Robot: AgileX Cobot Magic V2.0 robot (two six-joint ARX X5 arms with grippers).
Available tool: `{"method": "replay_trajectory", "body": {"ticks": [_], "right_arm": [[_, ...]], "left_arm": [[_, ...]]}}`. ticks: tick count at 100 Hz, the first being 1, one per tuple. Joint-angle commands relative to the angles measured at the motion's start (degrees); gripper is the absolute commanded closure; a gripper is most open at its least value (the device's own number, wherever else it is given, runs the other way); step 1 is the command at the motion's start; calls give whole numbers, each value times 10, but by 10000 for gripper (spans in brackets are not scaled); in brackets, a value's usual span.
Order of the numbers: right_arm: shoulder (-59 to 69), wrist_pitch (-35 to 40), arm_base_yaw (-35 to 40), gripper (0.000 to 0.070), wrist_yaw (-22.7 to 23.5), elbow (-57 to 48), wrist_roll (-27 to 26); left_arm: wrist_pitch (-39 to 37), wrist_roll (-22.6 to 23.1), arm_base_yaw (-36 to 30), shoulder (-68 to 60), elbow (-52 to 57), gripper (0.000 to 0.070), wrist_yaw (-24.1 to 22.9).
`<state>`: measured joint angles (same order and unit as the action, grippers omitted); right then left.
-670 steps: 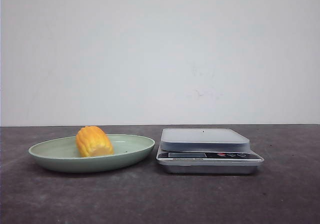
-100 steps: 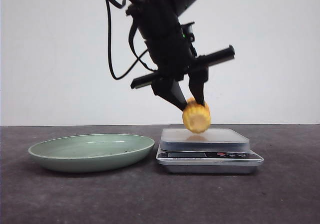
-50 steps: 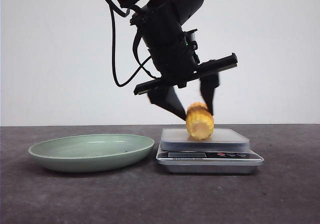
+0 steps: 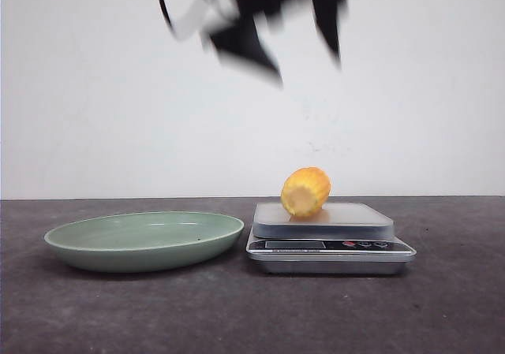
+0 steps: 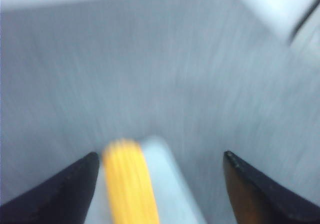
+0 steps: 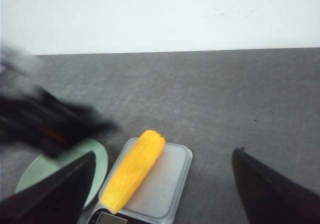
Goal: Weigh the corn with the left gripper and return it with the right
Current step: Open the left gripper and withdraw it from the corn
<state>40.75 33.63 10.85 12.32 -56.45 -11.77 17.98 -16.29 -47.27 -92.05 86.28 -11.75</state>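
One dark table (image 4: 118,314) is seen at the front, and three things are set on it. One pale green plate (image 4: 142,242) is found on the left with nothing in it. Just beside it, on the right, one silver scale (image 4: 330,247) is placed. One corn (image 4: 305,191) — short and yellow — is laid on its side on the flat top of the scale, and nothing is touching it. High above it, the left gripper (image 4: 296,35) is seen as a dark blur; its two fingers are spread wide and nothing is held. The right gripper (image 6: 162,184) is shown only by its own camera — its two dark fingers (image 6: 60,191) are spread far apart too, with nothing between them. One white wall (image 4: 410,86) is seen at the back.
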Motion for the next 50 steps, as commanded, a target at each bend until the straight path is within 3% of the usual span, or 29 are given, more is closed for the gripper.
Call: {"method": "replay_trajectory", "body": {"ticks": [1,18,32,42,50], "right_arm": [[3,-4,2,147,-2,-10,7],[11,-10,6,147,2,-10,1],[42,-23,31,138,10,-10,-3],[77,-49,63,120,7,-10,-13],[110,-76,97,119,-8,-10,-24]], "left_arm": [[23,50,6,58,13,225,-23],[137,97,42,210,13,226,-111],[259,86,79,327,13,228,-143],[313,83,87,409,8,277,-182],[354,71,87,469,3,278,-196]]}}
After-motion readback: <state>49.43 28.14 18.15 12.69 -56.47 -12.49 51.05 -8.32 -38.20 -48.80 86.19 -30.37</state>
